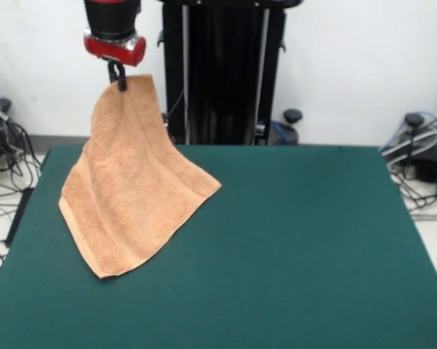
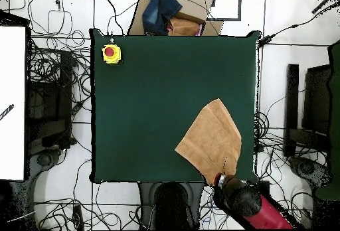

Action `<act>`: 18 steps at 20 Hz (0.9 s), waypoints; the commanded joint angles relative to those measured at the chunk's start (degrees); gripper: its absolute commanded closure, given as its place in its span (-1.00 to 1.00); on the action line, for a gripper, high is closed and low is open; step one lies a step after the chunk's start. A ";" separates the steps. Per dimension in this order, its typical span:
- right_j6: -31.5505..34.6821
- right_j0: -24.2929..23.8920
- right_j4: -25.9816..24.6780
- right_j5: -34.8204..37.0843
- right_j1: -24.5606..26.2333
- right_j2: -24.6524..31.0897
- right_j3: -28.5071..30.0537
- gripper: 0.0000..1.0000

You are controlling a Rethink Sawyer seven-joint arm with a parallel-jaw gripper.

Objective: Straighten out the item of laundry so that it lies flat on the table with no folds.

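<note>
While the gripper point(image 1: 120, 81) hangs above the table point(image 1: 291, 240), you see it pinching one corner of the towel point(image 1: 131, 189), its dark fingers pressed together on the cloth just under the red wrist ring. From that corner the towel drapes down in a slanted sheet. Its lower part rests on the table's green top, and its upper part is lifted clear.

Taking the table as landmark: in the front view the towel sits on the table's left half, toward the far edge, with one lower corner pointing to the table's centre and another toward the near left. A woven band runs parallel to the lower left edge. Long soft folds run down from the pinched corner.

From overhead, you find the towel point(image 2: 211, 139) near the table's point(image 2: 159, 76) lower right corner. The gripper point(image 2: 220, 177) sits at the table's bottom edge, with the arm point(image 2: 255, 207) just off the table beyond it.

A yellow box with a red button point(image 2: 111, 53) stands at the table's upper left corner overhead, well apart from the towel. A dark blue point(image 2: 161, 10) cloth shows just past the table's top edge.
</note>
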 commanded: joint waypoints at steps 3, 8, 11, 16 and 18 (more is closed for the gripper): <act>15.97 -0.07 -1.07 -12.89 10.69 2.97 2.61 1.00; 18.00 -1.54 -0.54 -20.03 18.03 3.63 1.84 1.00; 18.17 -1.66 0.09 -21.35 19.24 4.10 2.48 1.00; 17.70 -2.05 0.89 -22.45 20.01 4.94 3.54 1.00; 17.67 -2.18 1.11 -22.82 20.21 5.09 4.07 1.00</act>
